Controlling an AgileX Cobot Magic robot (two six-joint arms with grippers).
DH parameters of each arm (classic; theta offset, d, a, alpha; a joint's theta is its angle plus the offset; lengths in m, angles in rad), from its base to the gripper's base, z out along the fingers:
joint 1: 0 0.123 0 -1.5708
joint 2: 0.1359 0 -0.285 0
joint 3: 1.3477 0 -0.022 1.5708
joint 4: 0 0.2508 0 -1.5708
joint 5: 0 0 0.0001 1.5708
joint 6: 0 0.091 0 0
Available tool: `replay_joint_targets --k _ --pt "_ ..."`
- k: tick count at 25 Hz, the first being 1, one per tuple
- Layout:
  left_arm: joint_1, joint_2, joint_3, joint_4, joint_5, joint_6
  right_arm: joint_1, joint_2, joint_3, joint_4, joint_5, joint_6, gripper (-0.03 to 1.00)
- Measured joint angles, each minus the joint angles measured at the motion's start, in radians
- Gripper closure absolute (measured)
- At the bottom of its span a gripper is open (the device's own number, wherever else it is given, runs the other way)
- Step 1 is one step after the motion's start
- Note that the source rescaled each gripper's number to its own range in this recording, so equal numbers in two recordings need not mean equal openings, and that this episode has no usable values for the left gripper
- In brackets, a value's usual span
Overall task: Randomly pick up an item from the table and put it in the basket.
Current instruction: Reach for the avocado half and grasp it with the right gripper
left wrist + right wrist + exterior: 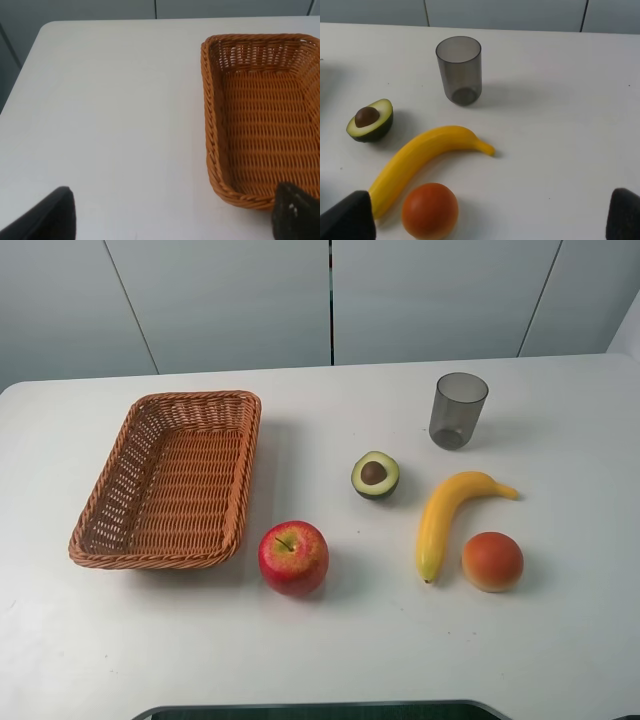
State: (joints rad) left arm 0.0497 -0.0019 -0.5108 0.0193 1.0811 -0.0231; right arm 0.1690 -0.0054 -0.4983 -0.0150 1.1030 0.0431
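Observation:
The half avocado (375, 475) lies cut face up, pit showing, on the white table (330, 650) right of the middle. It also shows in the right wrist view (370, 120). The wicker basket (247, 460) stands empty at the left, and the left wrist view shows its near rim (207, 115). Neither gripper shows in the exterior view. My left gripper (172, 220) is open and empty over bare table beside the basket. My right gripper (485, 220) is open and empty, short of the fruit, with the avocado well ahead and to one side.
A red apple (293, 557) sits just right of the basket's front corner. A banana (445, 520), a round orange fruit (492, 561) and a grey translucent cup (457, 410) stand on the right. A dark edge (320, 710) runs along the table's front.

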Motion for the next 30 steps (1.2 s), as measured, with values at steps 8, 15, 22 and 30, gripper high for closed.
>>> replay_joint_targets --k 8,15,22,30 --pt "0.0 0.0 0.0 0.0 0.0 0.0 0.0 0.0 0.0 0.0 0.0 0.0 -0.03" --pt "0.0 0.0 0.0 0.0 0.0 0.0 0.0 0.0 0.0 0.0 0.0 -0.002 -0.03" --pt "0.0 0.0 0.0 0.0 0.0 0.0 0.0 0.0 0.0 0.0 -0.001 -0.002 -0.03" --pt "0.0 0.0 0.0 0.0 0.0 0.0 0.0 0.0 0.0 0.0 -0.001 -0.001 -0.03"
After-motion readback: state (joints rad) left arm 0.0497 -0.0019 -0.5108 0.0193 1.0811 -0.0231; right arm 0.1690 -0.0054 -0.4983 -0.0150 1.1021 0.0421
